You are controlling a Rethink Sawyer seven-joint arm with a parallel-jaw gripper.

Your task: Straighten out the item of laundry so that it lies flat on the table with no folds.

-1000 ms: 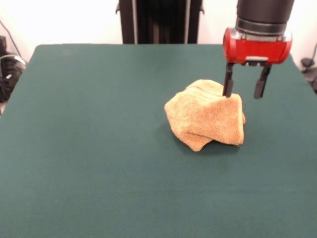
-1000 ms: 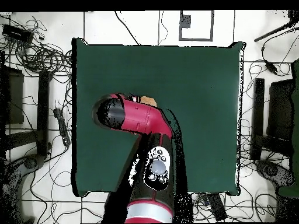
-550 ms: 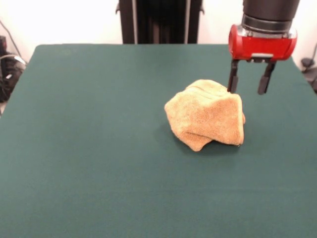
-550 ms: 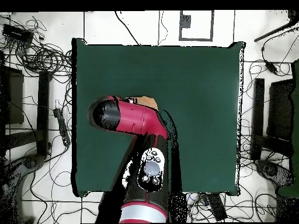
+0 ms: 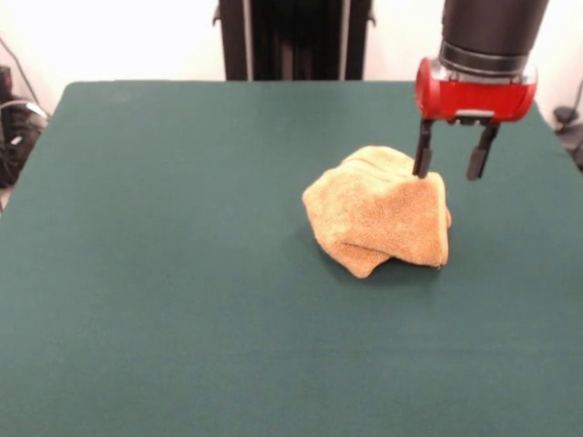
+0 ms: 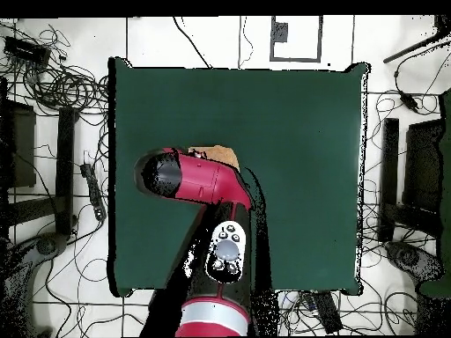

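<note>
The item of laundry (image 5: 378, 211) is an orange-tan towel bunched into a folded heap right of the middle of the green table (image 5: 182, 273). My gripper (image 5: 449, 162) hangs open over the heap's upper right corner, one finger (image 5: 423, 157) at the towel's top edge and the other over bare cloth. Nothing is between the fingers. In the overhead view the arm covers most of the item of laundry (image 6: 220, 155), and only a tan sliver shows past the arm's head on the table (image 6: 299, 114).
A black pedestal column (image 5: 293, 38) stands behind the table's far edge. In the overhead view, cables (image 6: 62, 84) and dark equipment (image 6: 414, 176) lie on the floor around the table.
The gripper rose and shifted slightly right half a second ago, then came back down and left to about where it was. The towel has not moved.
</note>
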